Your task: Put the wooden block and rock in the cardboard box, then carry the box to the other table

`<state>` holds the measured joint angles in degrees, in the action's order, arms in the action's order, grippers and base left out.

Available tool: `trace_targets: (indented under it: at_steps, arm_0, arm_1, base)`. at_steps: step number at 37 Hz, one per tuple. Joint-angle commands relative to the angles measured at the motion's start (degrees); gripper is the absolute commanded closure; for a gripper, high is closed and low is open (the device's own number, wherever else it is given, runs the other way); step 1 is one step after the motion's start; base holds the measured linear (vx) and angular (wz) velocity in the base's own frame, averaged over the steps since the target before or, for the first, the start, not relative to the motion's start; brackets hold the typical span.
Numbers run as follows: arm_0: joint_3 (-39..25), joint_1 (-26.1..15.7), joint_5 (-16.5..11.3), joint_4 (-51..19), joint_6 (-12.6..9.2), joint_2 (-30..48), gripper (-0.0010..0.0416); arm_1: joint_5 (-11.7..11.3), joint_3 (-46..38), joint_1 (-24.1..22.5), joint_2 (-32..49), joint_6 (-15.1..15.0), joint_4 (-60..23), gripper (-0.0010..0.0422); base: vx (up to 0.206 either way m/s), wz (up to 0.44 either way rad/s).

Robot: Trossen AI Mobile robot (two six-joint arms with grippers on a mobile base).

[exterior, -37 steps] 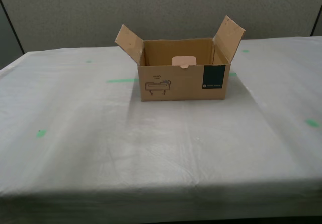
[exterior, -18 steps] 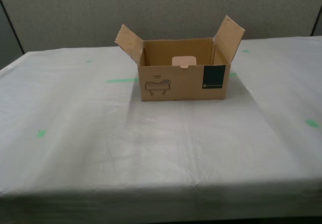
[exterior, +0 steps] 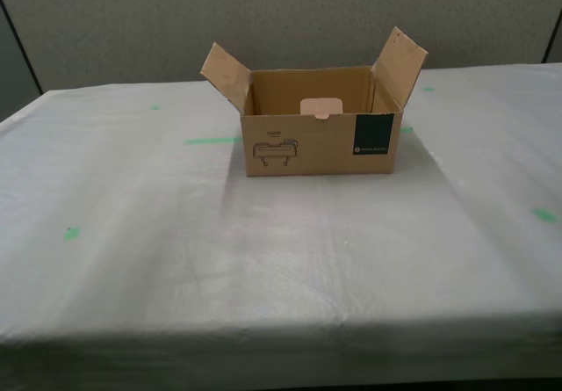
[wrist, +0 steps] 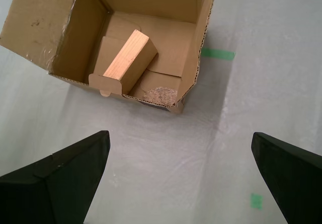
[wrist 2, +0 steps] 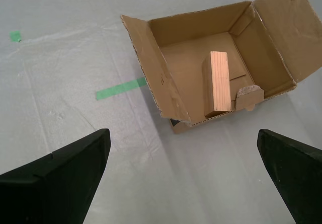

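cardboard box (exterior: 320, 136) sits on the white-draped counter (exterior: 263, 250) toward its far edge, flaps up. inside, the wooden block (wrist: 127, 60) lies with the rock (wrist: 161, 94) just beside it. my first gripper (wrist: 181, 183) and my second gripper (wrist 2: 186, 178) hang above, jaws spread wide, holding nothing.

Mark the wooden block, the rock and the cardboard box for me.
wooden block (wrist 2: 219, 80): second wrist view, on its long top face.
rock (wrist: 160, 95): first wrist view, on its speckled top.
cardboard box (exterior: 303, 149): exterior view, on its front wall.
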<state>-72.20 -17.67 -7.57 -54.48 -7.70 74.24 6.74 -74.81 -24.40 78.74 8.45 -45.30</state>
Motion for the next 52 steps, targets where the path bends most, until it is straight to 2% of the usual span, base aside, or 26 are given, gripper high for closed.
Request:
trace_targets:
  at_steps: [1, 52]
  arm_0:
    - [-0.1, 0.0, 0.2, 0.0, 0.0, 0.0, 0.0012]
    - [-0.1, 0.0, 0.2, 0.0, 0.0, 0.0, 0.0012]
  arm_1:
    - [0.1, -0.1, 0.0, 0.0, 0.0, 0.0, 0.0012]
    - [0.2, -0.1, 0.0, 0.0, 0.0, 0.0, 0.0012]
  base:
    - [0.000, 0.000]
    - [0.000, 0.000]
